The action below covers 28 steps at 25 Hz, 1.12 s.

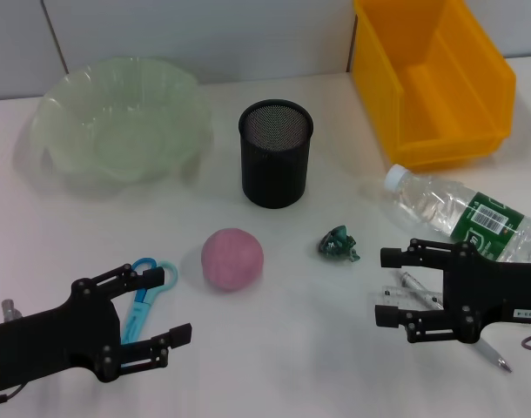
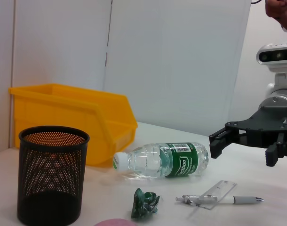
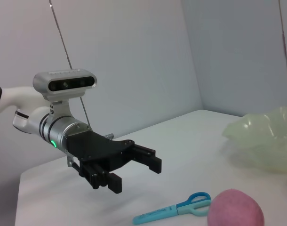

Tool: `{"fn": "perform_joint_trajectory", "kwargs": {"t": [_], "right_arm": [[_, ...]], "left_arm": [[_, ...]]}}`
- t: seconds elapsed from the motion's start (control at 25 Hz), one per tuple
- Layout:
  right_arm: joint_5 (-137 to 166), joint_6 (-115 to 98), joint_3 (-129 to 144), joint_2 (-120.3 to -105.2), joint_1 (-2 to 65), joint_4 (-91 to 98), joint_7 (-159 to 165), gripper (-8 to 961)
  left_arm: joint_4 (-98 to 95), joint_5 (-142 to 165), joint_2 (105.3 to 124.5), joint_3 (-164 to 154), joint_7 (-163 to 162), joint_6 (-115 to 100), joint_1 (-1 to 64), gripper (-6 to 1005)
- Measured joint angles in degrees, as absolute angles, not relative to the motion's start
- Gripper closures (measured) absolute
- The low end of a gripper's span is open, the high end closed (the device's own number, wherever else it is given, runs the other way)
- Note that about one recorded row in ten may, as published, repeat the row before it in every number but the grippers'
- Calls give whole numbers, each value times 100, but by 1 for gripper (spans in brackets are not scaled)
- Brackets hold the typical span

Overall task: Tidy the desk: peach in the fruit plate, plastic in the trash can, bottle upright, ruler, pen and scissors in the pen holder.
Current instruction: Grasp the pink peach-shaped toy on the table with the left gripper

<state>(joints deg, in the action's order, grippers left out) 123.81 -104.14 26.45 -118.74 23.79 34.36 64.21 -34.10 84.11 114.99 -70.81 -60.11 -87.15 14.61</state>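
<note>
Near the front edge of the white desk (image 1: 292, 348), toward the left corner: the black left gripper (image 1: 157, 306), fingers spread, empty, hovering above the blue plastic scissors (image 1: 144, 296) lying flat. Toward the front right corner: the black right gripper (image 1: 389, 286), fingers likewise parted and holding nothing, poised over a clear plastic ruler (image 2: 214, 192) and a silver-and-white pen (image 2: 228, 199), ruler lying across pen.

Further in, left of centre: a round pink peach (image 1: 233, 258), resting on the desk just beside the scissors' handles. Right of it, apart: a small crumpled scrap of green plastic (image 1: 338, 243). By the right edge: a clear plastic water bottle with a green label and white cap (image 1: 457, 212), lying on its side, cap pointing left.

Around the middle of the desk, beyond the peach: a black mesh cylindrical pen holder (image 1: 275, 153), upright, empty. At the far left corner: a pale green translucent wavy-rimmed fruit plate (image 1: 119, 117), nothing in it. At the far right corner: a yellow plastic open-fronted bin (image 1: 431, 74), also empty.
</note>
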Motion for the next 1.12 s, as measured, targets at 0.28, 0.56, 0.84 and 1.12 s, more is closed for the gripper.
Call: {"fn": "perform_joint_trajectory", "kwargs": {"t": [0.28, 0.56, 0.84, 1.12], "right_arm": [[12381, -10474, 2645, -11874, 2382, 3430, 6417, 130], [12381, -10481, 2645, -11878, 2338, 3419, 6390, 133], [12384, -10492, 2645, -11884, 2282, 3419, 6387, 136], [12383, -10495, 2672, -11893, 2274, 3411, 6387, 139]], "left_arm": [[-3410, 8412, 11524, -7092, -6022, -8708, 1446, 172], [-3442, 8380, 11837, -6889, -5489, -8131, 1624, 187], [-3152, 8367, 11860, -7011, -5395, -7505, 2165, 203], [-3052, 8339, 11897, -7542, -5418, -6873, 2600, 218]]}}
